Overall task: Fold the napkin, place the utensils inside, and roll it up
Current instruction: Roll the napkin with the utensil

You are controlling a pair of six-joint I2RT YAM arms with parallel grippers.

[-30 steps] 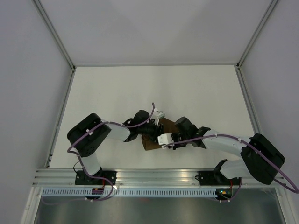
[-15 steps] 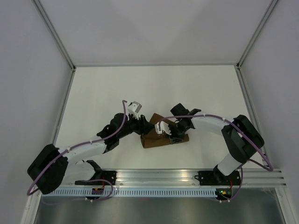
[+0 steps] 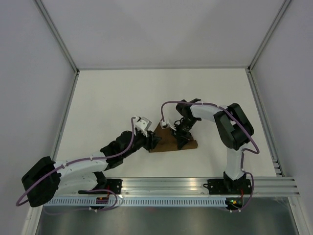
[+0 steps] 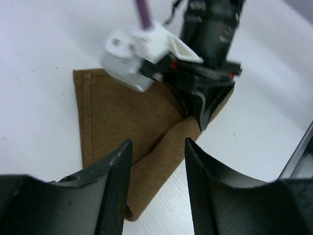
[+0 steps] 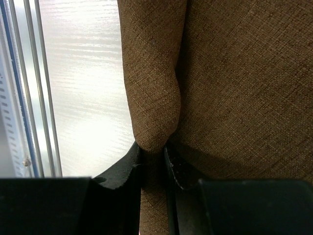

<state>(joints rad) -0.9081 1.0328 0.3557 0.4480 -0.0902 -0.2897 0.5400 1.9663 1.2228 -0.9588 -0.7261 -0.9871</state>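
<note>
Table [image 3: 122, 98] comes first: it is white and flat, with pale walls [image 3: 29, 73] around it. The left arm [image 3: 83, 164] lies low and reaches from the near left corner toward the middle. The right arm [image 3: 230, 127] bends up high and comes down in the middle too.

The napkin [image 3: 168, 143] lies on the table between the two arms, near the front middle. It is brown and soft. One part lies flat, and another part is folded over on top of it.

The right gripper [image 5: 153, 152] points down at the napkin. Its fingers [image 5: 122, 169] are squeezed close together, and a puffy fold of the napkin is pinched between them.

The left gripper [image 4: 157, 147] is over the left edge of the napkin. Its fingers [image 4: 115, 176] are spread apart and hold nothing. They do not touch the cloth.
</note>
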